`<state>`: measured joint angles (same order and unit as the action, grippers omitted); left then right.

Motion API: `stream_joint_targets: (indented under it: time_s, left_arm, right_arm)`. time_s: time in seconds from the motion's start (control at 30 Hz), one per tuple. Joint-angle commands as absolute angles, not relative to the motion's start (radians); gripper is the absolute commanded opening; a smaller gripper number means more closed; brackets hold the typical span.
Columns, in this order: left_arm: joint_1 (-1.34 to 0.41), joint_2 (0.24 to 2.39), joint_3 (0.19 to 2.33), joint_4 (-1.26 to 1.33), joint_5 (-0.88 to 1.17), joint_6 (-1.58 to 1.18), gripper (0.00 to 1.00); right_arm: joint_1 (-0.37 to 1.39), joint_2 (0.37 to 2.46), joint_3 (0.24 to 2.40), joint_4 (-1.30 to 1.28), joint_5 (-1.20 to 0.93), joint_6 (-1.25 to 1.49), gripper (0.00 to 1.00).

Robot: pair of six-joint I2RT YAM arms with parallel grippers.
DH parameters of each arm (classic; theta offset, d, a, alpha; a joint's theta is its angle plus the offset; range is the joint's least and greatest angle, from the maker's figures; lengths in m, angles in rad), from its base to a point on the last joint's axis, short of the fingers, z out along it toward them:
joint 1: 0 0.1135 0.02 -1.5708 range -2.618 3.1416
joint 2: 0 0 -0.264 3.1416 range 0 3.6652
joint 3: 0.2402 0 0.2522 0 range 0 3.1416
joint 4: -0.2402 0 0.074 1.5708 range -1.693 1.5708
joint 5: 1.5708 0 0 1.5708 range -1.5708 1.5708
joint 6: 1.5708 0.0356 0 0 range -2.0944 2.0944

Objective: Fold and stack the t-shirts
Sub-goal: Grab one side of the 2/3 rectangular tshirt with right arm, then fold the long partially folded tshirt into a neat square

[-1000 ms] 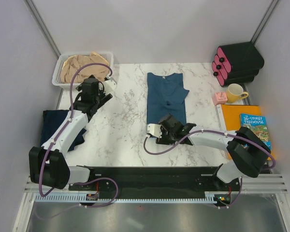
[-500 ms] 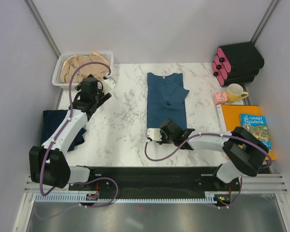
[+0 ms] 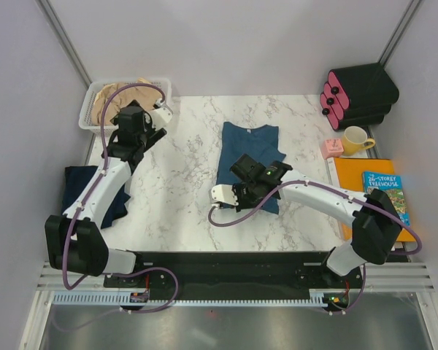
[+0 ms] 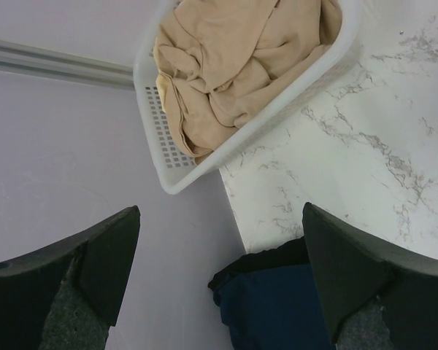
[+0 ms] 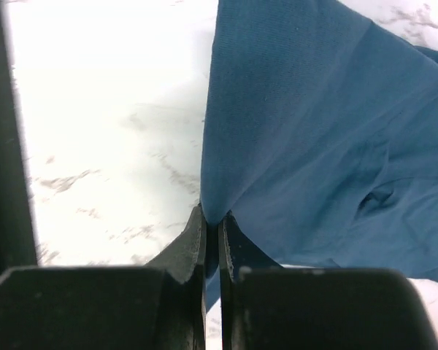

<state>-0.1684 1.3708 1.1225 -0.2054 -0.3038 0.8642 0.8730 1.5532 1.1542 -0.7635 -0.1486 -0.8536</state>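
Three shirts were in view. The teal-blue shirt (image 3: 250,149) (image 5: 314,124) lay lengthwise near the middle of the table (image 3: 182,182). Its corner at 7 o'clock was drawn up off the marble into a peak. That peak sat pinched in the right gripper (image 3: 241,193) (image 5: 210,219), whose fingers stood almost together with only the fold of cloth between them. In the right wrist view the rest of the fabric spread away from the tips toward 1 o'clock.

The navy shirt (image 3: 77,189) (image 4: 270,306) lay bunched at the table's 9 o'clock edge, against the side wall. The beige shirt (image 3: 113,102) (image 4: 241,65) was crumpled inside the white basket (image 3: 84,117) (image 4: 277,109) at the 10 o'clock corner.

The left gripper (image 3: 144,137) (image 4: 219,248) hung just on the 5 o'clock side of the basket with its fingers spread wide and nothing between them. In the left wrist view the basket lay beyond the tips and the navy shirt nearer, between them.

At 3 o'clock stood a yellow mug (image 3: 356,138), with a book (image 3: 385,191) just toward 5 o'clock from it.
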Motion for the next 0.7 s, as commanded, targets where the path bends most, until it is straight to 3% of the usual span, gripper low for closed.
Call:
stream_joint_targets:
  time_s: [0.0,0.33,0.67]
  left_arm:
    - [-0.163,1.370,1.189,-0.149,-0.270,0.902,1.00]
    - [-0.164,1.361,1.201,-0.152,-0.264,0.905,1.00]
    - [-0.164,1.385,1.215,-0.161,-0.261,0.896,1.00]
  right_arm:
    - [0.876,1.534,1.273,-1.129,-0.313,-0.951,0.02]
    - [0.897,1.551,1.500,-1.385,-0.423,-1.038,0.00]
    - [0.827,1.632,1.532,-1.240,-0.216,-1.124,0.00]
